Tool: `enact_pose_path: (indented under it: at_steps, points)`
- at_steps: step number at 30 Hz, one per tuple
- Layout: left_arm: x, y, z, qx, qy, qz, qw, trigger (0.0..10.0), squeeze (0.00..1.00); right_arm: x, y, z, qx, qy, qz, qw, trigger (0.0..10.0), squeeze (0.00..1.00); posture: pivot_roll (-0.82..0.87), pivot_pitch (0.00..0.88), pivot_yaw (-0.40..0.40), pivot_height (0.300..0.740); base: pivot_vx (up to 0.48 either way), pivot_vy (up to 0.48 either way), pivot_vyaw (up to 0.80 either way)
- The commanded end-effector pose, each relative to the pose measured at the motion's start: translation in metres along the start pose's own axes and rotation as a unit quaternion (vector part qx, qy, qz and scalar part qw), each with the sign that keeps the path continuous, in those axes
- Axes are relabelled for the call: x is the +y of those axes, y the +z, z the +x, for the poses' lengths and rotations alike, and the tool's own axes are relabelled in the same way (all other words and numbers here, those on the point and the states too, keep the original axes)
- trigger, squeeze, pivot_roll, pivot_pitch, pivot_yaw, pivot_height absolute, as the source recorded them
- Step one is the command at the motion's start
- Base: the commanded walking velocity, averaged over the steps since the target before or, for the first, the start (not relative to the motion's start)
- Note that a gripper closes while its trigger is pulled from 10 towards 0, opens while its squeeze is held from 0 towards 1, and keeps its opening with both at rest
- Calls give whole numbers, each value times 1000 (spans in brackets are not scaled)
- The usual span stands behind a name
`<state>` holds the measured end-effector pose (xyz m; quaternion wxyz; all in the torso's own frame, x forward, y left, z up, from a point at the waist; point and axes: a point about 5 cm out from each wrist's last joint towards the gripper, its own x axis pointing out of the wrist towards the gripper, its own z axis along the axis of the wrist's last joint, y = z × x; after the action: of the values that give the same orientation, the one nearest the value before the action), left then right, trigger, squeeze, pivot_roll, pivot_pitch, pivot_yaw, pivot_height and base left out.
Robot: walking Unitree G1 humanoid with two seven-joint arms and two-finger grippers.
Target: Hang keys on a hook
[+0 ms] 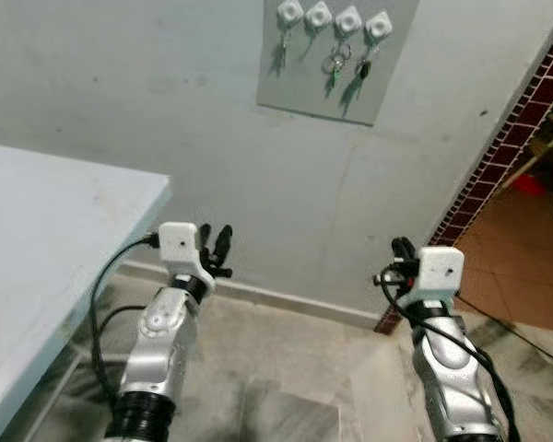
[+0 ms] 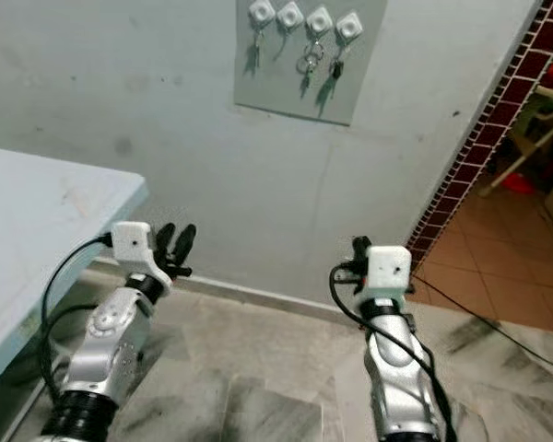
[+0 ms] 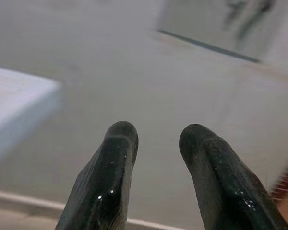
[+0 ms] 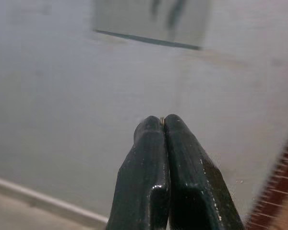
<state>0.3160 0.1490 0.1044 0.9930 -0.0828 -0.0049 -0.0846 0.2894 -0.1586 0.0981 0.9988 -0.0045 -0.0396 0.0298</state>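
Observation:
A grey board is fixed high on the wall ahead and carries a row of white hooks. Keys hang from them, among them a bunch with a ring and a dark key. My left gripper is raised in front of the wall, well below the board, and its fingers stand open with nothing between them. My right gripper is held up at about the same height to the right. Its fingertips are pressed shut, and I can make out no key in them.
A pale blue table stands on my left, its corner close to the left arm. A dark red tiled wall edge on the right opens onto an orange-tiled floor. A skirting strip runs along the wall's foot above grey marble floor.

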Motion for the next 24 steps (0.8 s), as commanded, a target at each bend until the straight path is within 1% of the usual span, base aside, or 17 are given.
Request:
enact_pose_path:
  at_steps: [1, 3, 7, 10, 12, 15, 16, 17, 19, 21, 23, 24]
  points:
    - [-8, 1, 2, -1, -11, -3, 1000, 10000, 0, -8, 5, 1, -7, -10, -3, 1000, 10000, 0, 96, 0, -54, 740, 0, 0, 0]
    - [-9, 1, 2, 0, -11, -4, 1000, 10000, 0, -9, 3, 0, -1, -21, -6, 1000, 10000, 0, 95, 0, -49, 740, 0, 0, 0]
    - [-10, 2, 1, 2, -14, -3, 1000, 10000, 0, -9, 2, -1, -2, -25, -6, 1000, 10000, 0, 94, 0, -34, 740, 0, 0, 0]
    - [-11, 3, 2, 3, -16, -2, 1000, 10000, 0, -9, 1, -1, 5, -35, 3, 999, 10000, 0, 93, 0, -25, 740, 0, 0, 0]
    - [-11, 3, 2, 5, -21, -2, 1000, 10000, 0, -10, -1, -3, 11, -38, 17, 999, 10000, 0, 92, 0, -13, 740, 0, 0, 0]
    - [-11, 4, 2, 7, -24, 0, 1000, 10000, 0, -10, -2, -3, 17, -45, 17, 999, 10000, 0, 89, 0, 1, 740, 0, 0, 0]
    - [-12, 5, 2, 8, -28, 2, 1000, 10000, 0, -12, -5, -5, 28, -58, 33, 997, 10000, 0, 88, 0, 5, 740, 0, 0, 0]
    - [-12, 5, 2, 10, -29, 3, 1000, 10000, 0, -12, -6, -5, 29, -62, 35, 997, 10000, 0, 87, 0, 8, 740, 0, 0, 0]
    - [-12, 5, 2, 11, -29, 2, 1000, 10000, 0, -9, -6, -6, 27, -51, 37, 998, 10000, 0, 85, 0, 11, 740, 0, 0, 0]
    - [-13, 5, 2, 12, -29, 1, 1000, 10000, 0, -8, -5, -7, 20, -47, 32, 998, 10000, 0, 85, 0, 11, 740, 0, 0, 0]
    - [-14, 5, 3, 12, -31, -3, 999, 10000, 0, -5, -2, -9, 8, -39, 14, 999, 10000, 0, 80, 0, 15, 740, 0, 0, 0]
    - [-14, 5, 3, 12, -32, -4, 999, 10000, 0, -5, -2, -9, 7, -36, 14, 999, 10000, 0, 80, 0, 15, 740, 0, 0, 0]
